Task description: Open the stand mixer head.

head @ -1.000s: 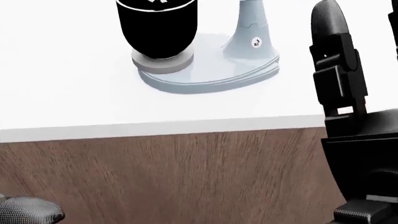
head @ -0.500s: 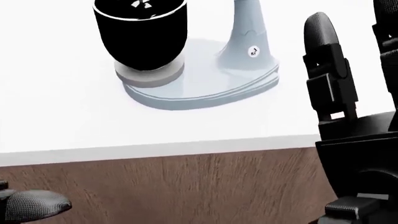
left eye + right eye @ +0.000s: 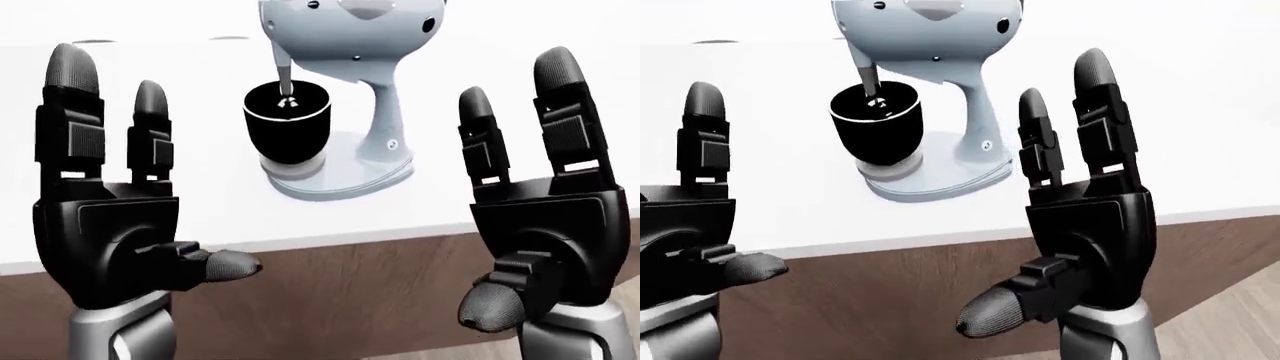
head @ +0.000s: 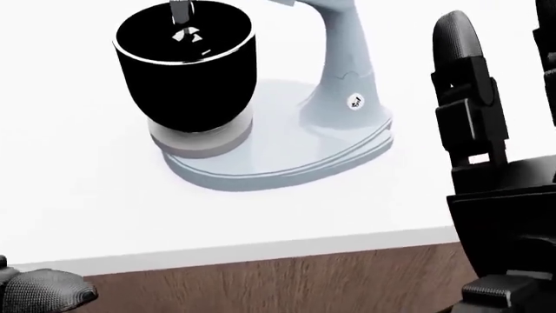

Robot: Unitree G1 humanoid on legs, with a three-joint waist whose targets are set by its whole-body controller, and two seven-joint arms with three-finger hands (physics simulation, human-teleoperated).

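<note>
A pale blue-grey stand mixer (image 3: 385,142) stands on the white counter (image 3: 220,217). Its head (image 3: 350,22) is at the top of the left-eye view, tilted down over a black bowl (image 3: 288,124), with the beater shaft (image 3: 286,75) reaching into the bowl. My left hand (image 3: 140,165) is raised at the left of that view, fingers upright and spread, holding nothing. My right hand (image 3: 515,172) is raised at the right, open and empty. Both hands are short of the mixer, on my side of the counter edge. The head view shows the bowl (image 4: 185,72) and the base (image 4: 278,160).
The counter has a brown wooden face (image 3: 340,285) below its white edge. A strip of wooden floor (image 3: 1240,315) shows at the lower right of the right-eye view. The white top stretches to the left and right of the mixer.
The whole head view has shifted: the counter edge and mixer sit lower in the picture and look larger, so the camera has moved. My right hand keeps its open pose.
</note>
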